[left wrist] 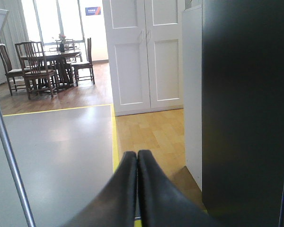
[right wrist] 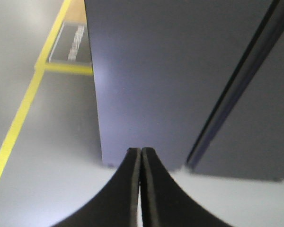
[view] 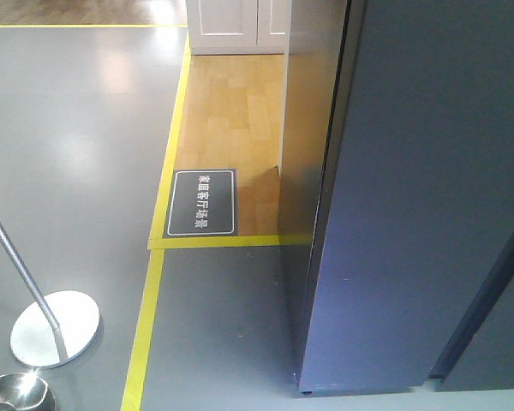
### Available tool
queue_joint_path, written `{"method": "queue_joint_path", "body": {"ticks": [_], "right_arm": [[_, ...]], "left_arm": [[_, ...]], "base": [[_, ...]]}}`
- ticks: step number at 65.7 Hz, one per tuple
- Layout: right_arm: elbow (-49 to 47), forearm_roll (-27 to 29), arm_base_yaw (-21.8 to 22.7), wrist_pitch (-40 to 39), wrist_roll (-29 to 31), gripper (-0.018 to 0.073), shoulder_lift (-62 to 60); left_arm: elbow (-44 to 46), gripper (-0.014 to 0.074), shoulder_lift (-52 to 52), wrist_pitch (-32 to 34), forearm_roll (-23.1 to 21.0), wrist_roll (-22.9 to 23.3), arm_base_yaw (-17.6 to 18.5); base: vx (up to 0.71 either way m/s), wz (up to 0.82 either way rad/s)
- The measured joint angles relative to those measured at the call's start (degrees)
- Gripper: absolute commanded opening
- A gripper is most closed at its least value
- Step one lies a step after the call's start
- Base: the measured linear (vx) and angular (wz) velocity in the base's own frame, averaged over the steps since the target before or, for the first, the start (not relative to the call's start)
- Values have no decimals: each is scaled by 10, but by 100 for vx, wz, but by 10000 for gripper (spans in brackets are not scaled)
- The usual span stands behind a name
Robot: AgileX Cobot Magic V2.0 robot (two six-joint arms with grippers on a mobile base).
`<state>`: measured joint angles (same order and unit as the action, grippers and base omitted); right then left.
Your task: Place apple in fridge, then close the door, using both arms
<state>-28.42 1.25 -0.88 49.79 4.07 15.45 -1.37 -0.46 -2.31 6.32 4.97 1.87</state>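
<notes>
My left gripper (left wrist: 137, 153) and my right gripper (right wrist: 140, 150) both have their jaws pressed together, holding nothing. The fridge (view: 411, 197), dark grey, fills the right of the front view with its door (right wrist: 151, 71) flush. A grey floor sign (view: 202, 202) at centre left carries white characters too small to read. No apple shows.
</notes>
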Motion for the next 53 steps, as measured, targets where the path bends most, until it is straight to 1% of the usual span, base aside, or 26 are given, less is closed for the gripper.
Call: {"method": "queue_joint_path", "body": {"ticks": [7, 8, 14, 20, 26, 31, 37, 53], "right_arm": [[83, 9, 3, -122, 0, -3, -49], [95, 10, 3, -149, 0, -3, -55], [159, 13, 3, -245, 0, -3, -95], [222, 15, 3, -327, 0, -3, -132], [271, 15, 3, -386, 0, -3, -155], [296, 17, 7, -419, 0, -3, -159], [300, 21, 16, -434, 0, -3, -161], [300, 21, 20, -441, 0, -3, -161]], "left_arm": [[0, -6, 0, 0, 0, 0, 0], [0, -6, 0, 0, 0, 0, 0], [0, -6, 0, 0, 0, 0, 0], [0, -6, 0, 0, 0, 0, 0], [0, -6, 0, 0, 0, 0, 0], [0, -6, 0, 0, 0, 0, 0], [0, -6, 0, 0, 0, 0, 0], [0, -6, 0, 0, 0, 0, 0]], "base": [[0, 0], [0, 0], [0, 0], [0, 0], [0, 0], [0, 0], [0, 0], [0, 0]]}}
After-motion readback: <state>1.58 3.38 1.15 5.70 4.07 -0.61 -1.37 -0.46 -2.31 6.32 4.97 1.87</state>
